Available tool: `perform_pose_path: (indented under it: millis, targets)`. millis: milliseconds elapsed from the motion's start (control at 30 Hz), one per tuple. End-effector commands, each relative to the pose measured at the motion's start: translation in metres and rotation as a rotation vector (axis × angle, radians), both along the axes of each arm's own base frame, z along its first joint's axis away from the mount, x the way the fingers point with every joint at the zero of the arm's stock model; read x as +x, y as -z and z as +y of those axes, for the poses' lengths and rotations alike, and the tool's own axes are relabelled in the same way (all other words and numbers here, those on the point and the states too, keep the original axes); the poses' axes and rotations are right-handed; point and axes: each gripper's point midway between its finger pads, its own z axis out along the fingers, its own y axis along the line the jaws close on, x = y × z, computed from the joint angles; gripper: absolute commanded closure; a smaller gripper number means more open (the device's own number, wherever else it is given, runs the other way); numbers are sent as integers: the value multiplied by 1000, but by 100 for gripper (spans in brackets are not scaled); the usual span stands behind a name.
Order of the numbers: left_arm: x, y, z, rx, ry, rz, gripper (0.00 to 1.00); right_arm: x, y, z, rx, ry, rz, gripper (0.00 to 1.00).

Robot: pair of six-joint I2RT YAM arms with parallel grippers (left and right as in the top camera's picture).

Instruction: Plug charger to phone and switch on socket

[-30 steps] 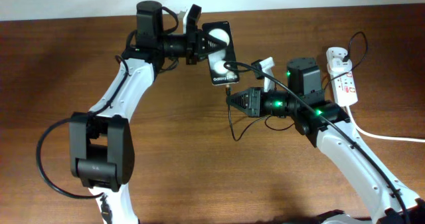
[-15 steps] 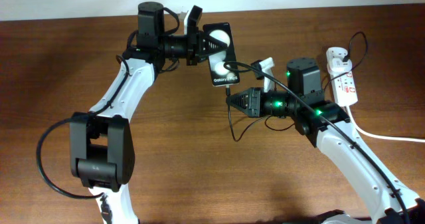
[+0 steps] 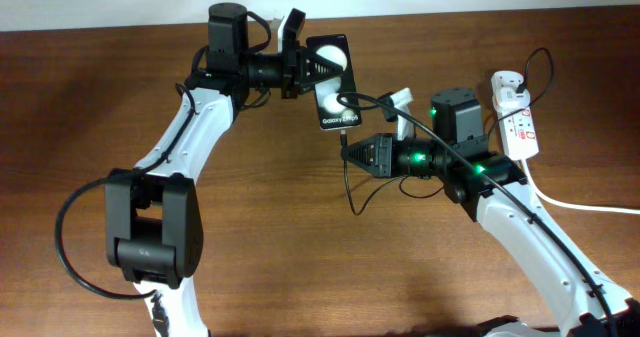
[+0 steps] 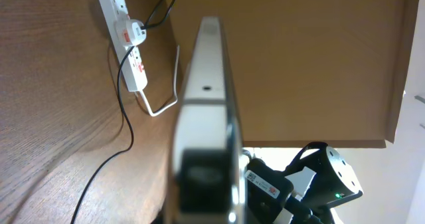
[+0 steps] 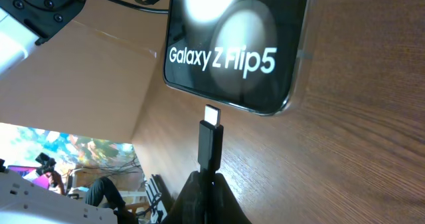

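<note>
My left gripper (image 3: pixel 310 70) is shut on the black phone (image 3: pixel 336 85) and holds it tilted above the table. In the left wrist view the phone (image 4: pixel 207 98) shows edge-on between the jaws (image 4: pixel 204 191). My right gripper (image 3: pixel 350 149) is shut on the charger's connector (image 5: pixel 211 141), which points at the phone's bottom edge (image 5: pixel 229 101) with a small gap between them. The phone face reads "Galaxy Z Flip5" (image 5: pixel 222 59). The black cable (image 3: pixel 440 142) runs to a white plug adapter (image 3: pixel 508 85) seated in the socket strip (image 3: pixel 520 127).
The socket strip (image 4: pixel 129 51) lies at the table's far right with its thick white cord (image 3: pixel 590 205) trailing right. Slack black cable (image 3: pixel 350 197) loops on the table under the right arm. The wall runs along the table's back edge.
The left gripper with the phone has shifted very slightly; the right gripper and connector have stayed put.
</note>
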Motion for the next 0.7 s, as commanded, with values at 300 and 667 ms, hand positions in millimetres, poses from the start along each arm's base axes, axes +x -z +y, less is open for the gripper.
perform_pose_path:
  millis: [300,667]
  targets:
    - [-9,-7,-3,-29,56,0,100,2,0,0,-2,-6,-23,96]
    - [-14,-6,-15,-24,74,-1,100,2,0,0,-2,-2,-24,96]
